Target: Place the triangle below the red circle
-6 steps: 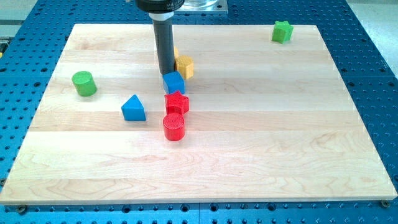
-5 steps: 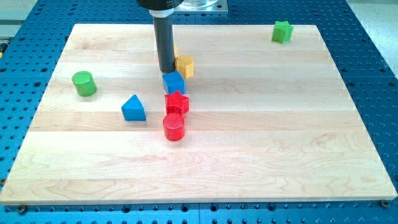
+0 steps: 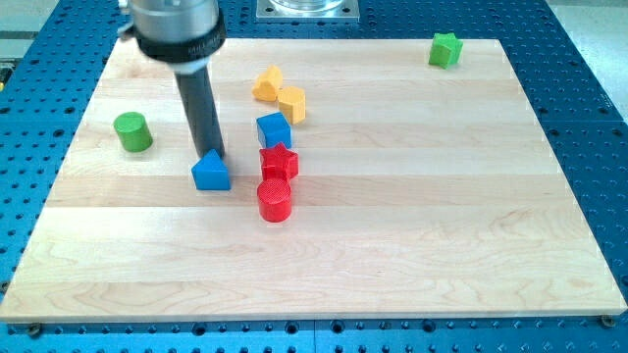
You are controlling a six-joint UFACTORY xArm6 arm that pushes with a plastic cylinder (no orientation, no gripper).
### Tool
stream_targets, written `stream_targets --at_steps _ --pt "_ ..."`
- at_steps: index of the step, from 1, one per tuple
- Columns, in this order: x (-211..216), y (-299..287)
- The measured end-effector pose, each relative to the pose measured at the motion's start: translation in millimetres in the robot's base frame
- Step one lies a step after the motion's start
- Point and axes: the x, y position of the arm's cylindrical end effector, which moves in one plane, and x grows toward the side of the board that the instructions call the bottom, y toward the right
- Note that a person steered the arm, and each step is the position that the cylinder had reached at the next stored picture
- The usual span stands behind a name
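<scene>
The blue triangle (image 3: 211, 172) lies left of centre on the wooden board (image 3: 412, 216). The red circle (image 3: 275, 200) lies to its right and slightly lower, a small gap apart. My tip (image 3: 212, 154) stands right behind the blue triangle, at its top edge, touching or nearly touching it. The dark rod rises from there to the view's upper left.
A red star (image 3: 279, 161) sits just above the red circle, a blue cube (image 3: 274, 129) above that. Two yellow blocks (image 3: 281, 94) lie higher up. A green cylinder (image 3: 131, 131) is at the left, a green block (image 3: 444, 48) at the top right.
My tip has moved left and down the view, from beside the blue cube and yellow blocks to the top of the blue triangle. No block has visibly moved.
</scene>
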Motion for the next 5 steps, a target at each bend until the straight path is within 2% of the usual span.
stream_targets --at_steps 1,2,3,4,5 --pt "67.7 0.3" --pt "104.2 28.7" --pt "108.1 36.2" --pt "101.0 75.9" --pt "73.6 96.7"
